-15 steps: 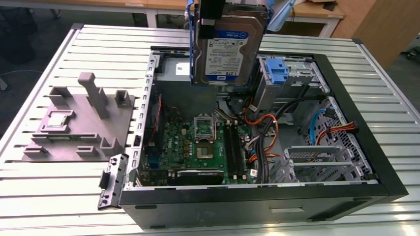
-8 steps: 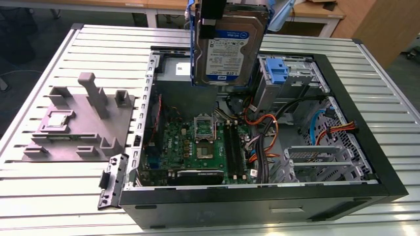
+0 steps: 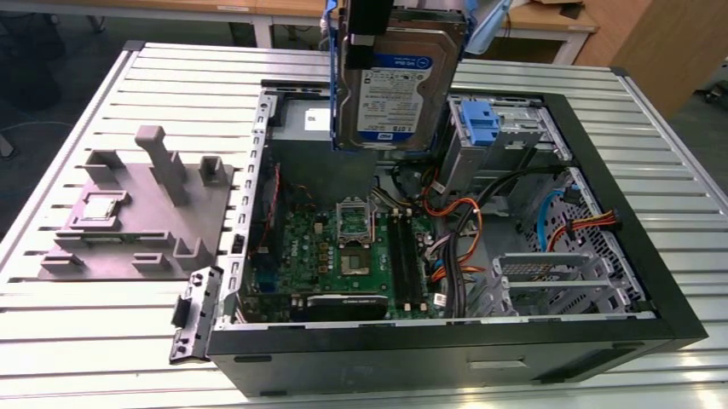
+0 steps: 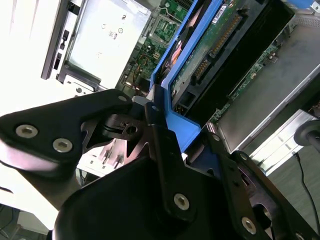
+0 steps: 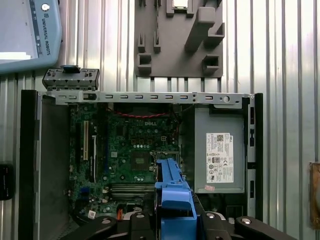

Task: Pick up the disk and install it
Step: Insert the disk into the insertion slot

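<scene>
The disk (image 3: 398, 89) hangs upright above the open computer case (image 3: 637, 256), label facing the exterior camera, with its blue carrier frame along the edges. My gripper (image 3: 393, 34) is shut on its upper part, and one black finger (image 3: 361, 34) lies along the disk's edge. In the second wrist view the gripper (image 4: 192, 145) clamps the blue frame, and the disk (image 4: 215, 40) shows its connector side. In the first wrist view the disk (image 5: 172, 192) juts out from the gripper (image 5: 174, 220) over the motherboard (image 5: 130, 155).
The case holds a motherboard (image 3: 341, 256), a grey power-supply box (image 5: 217, 155), orange and black cables (image 3: 455, 221) and a metal drive bay with a blue clip (image 3: 483, 128). A grey plastic stand (image 3: 136, 204) sits on the slatted table (image 3: 91, 341). A pendant (image 5: 27, 32) lies nearby.
</scene>
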Controlling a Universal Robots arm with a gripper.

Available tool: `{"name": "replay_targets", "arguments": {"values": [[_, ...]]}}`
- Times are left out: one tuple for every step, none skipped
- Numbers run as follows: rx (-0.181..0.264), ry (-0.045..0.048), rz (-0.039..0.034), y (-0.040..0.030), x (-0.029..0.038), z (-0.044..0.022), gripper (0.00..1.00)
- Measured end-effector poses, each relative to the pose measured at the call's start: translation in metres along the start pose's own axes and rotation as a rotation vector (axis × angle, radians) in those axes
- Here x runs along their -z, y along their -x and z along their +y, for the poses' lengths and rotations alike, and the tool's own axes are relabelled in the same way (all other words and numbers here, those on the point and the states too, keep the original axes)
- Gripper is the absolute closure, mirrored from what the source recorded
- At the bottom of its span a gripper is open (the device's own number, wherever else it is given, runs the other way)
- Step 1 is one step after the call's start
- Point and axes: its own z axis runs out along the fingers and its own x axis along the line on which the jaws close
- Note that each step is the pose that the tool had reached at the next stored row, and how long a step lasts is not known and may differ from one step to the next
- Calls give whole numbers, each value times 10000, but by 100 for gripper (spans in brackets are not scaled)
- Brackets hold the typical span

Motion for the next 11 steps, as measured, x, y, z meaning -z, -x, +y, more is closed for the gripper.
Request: {"name": "replay_targets", "arguments": {"values": [[-1, 0, 0, -29, -1, 0, 63], [-1, 1, 1, -59, 0, 0, 63], [0, 0, -1, -91, -1, 0, 63], [-1, -1, -2, -126, -1, -1, 63], [-2, 0, -1, -162, 0, -1, 63], [-1, 0, -1, -195, 0, -1, 63], [-1, 0, -1, -222, 0, -2, 63], [-1, -1, -2, -242, -1, -2, 63], [-1, -1, -2, -252, -1, -4, 63], [-1, -1, -1, -258, -2, -12, 63], [-1, -1, -2, -261, -3, -30, 63]]}}
